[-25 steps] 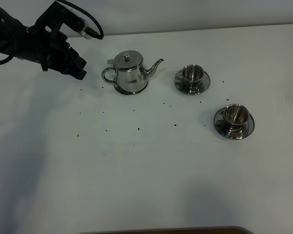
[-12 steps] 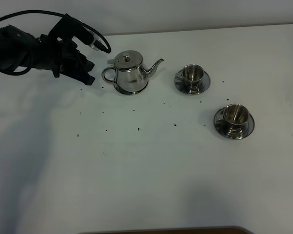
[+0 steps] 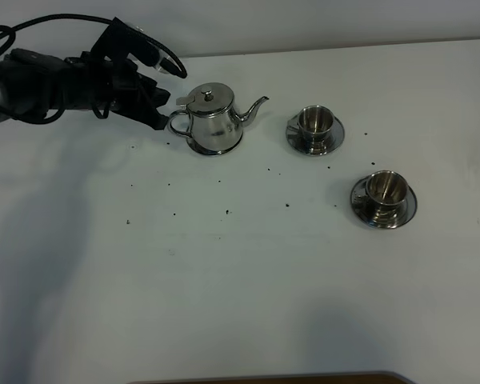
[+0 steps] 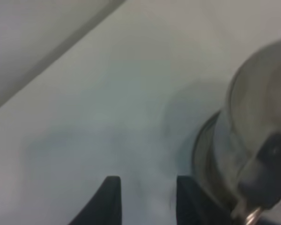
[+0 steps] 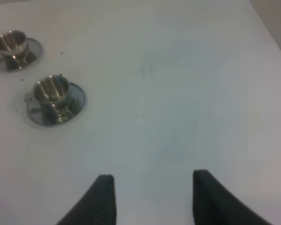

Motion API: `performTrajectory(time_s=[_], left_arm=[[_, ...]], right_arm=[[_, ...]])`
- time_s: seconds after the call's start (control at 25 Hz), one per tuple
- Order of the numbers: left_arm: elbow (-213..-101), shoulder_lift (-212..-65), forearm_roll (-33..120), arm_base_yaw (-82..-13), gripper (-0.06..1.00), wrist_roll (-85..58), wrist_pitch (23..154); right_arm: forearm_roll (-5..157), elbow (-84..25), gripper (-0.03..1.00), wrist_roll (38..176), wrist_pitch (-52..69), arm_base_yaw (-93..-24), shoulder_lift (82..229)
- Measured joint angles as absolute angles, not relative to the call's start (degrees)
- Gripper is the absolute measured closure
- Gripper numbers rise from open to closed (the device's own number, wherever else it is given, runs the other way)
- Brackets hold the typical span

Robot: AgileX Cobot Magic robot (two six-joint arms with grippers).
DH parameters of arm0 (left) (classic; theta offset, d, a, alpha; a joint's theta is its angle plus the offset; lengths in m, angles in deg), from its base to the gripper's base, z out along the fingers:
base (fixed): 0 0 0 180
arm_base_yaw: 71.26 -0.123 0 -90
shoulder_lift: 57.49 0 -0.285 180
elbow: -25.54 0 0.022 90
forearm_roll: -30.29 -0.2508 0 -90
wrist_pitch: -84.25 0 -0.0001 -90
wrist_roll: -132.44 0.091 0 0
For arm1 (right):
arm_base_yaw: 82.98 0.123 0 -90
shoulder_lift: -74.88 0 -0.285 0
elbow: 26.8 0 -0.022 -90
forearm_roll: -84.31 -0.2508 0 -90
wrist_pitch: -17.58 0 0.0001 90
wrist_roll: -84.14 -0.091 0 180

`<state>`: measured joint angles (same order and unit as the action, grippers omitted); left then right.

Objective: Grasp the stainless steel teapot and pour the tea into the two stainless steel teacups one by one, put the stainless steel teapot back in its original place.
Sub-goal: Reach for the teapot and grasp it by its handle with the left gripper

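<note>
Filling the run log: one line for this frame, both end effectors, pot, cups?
phase: pre-grasp | left end effector: open, beside teapot handle, nothing held | right end effector: open, empty | far teacup, near teacup: upright, untouched

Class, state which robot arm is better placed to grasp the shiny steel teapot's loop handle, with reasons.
Left. The left gripper is open right beside the loop handle of the shiny steel teapot; the right gripper has no teapot in its wrist view.

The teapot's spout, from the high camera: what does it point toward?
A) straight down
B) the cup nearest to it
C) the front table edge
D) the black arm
B: the spout of the teapot aims at the neighbouring teacup, while its handle faces the left end effector.
</note>
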<state>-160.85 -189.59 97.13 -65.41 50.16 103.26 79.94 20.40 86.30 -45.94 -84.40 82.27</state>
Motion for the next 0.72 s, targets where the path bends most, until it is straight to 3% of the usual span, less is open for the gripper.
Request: performTrajectory(time_s=[0.72], left_arm=[[-161.2,-190.0,97.9,-65.4,0.60,50.2,110.7]], right_arm=[[79.9,20.4,0.58,86.0,-45.9,-84.4,82.3]])
